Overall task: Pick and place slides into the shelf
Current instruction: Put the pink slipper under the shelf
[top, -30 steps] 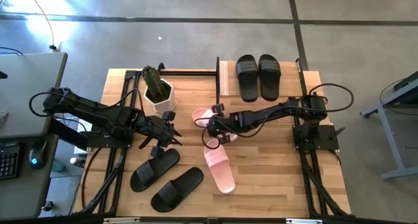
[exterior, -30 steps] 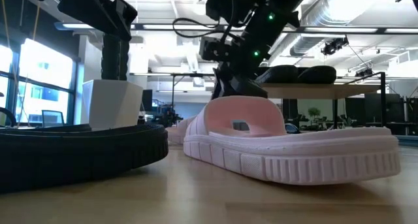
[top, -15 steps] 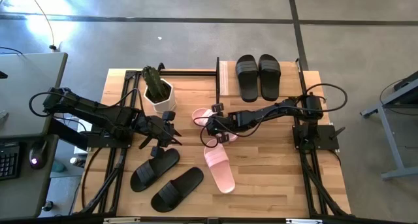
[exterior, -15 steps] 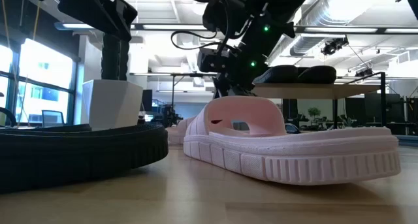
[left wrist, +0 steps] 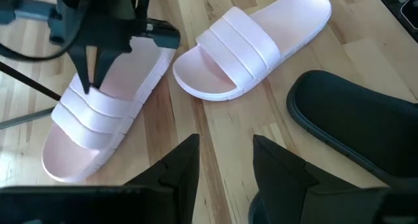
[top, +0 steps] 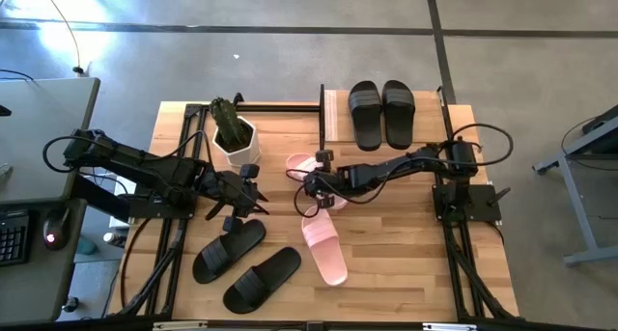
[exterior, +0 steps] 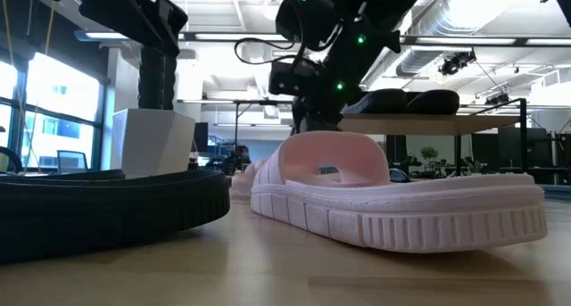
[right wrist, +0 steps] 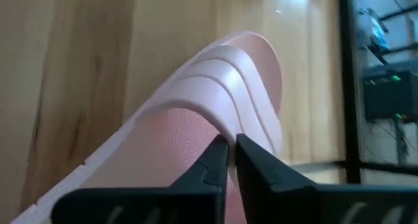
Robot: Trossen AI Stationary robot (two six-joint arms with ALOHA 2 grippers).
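1. Here, the bench (top: pixel 386 263) carries everything, with an arm reaching in from either side.
2. The shelf (top: pixel 333 114) stands at the far edge, its wooden top already holding a black pair (top: pixel 381 114) set side by side, probably leaving room for the rest.
3. A second black pair (top: pixel 246 263) lies loose at the near left, just in front of the left arm, so it looks like that arm's share of the job.
4. One pink slide (top: pixel 323 249) lies flat near the middle, well apart from the shelf and untouched.
5. The other pink slide (left wrist: pixel 104 113) lies just beyond it, toward the pot, and is the one being worked on.
6. The pot (top: pixel 234 138) with its cactus sits beside the shelf's left end, no part of the task.
7. The right tool (top: pixel 314 190) sits over that pink slide; its fingers (right wrist: pixel 215 162) are pinched nearly together on the strap's edge, likely because the thin strap gives a surer hold than the thick sole.
8. The left tool (left wrist: pixel 225 162) waits above the bench between the pot and the black pair, fingers partly spread and holding nothing.
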